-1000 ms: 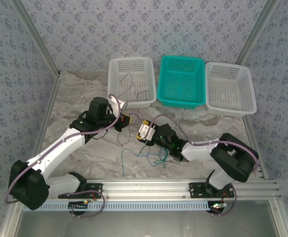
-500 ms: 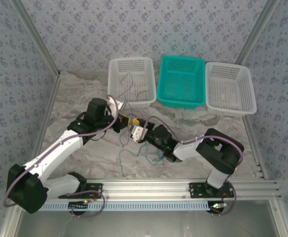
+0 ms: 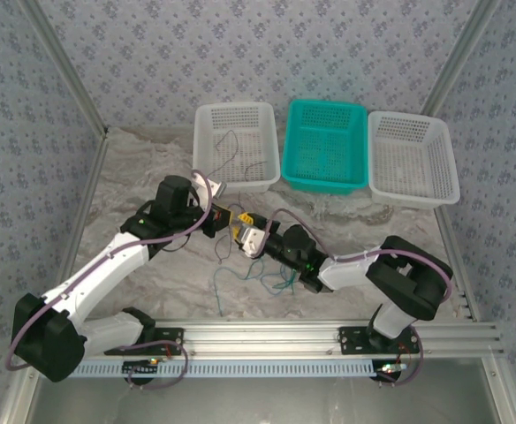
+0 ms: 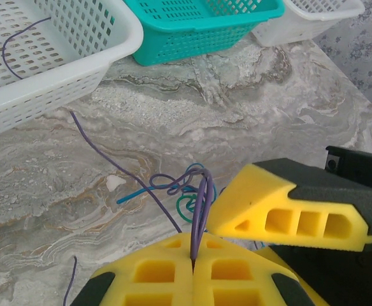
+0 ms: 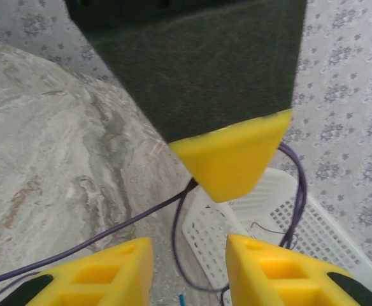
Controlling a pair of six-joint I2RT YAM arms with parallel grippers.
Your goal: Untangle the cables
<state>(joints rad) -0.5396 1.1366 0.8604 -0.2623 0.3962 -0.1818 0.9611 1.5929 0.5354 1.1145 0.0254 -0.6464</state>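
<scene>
With the left claw (image 4: pixel 192 260) pinched shut on the purple cable (image 4: pixel 202 194) just above the tangle (image 3: pixel 271 276) lying on the surface (image 3: pixel 143 177), we bring the half-open right claw (image 5: pixel 189 255) onto one purple strand (image 4: pixel 141 194) only, then draw the two apart slowly.

No lettering can be read

The wall covering (image 3: pixel 258 53) carries a repeating small flower print, not characters. The green speck on the right arm's housing (image 3: pixel 307 262) is too small to make out as any mark.
</scene>
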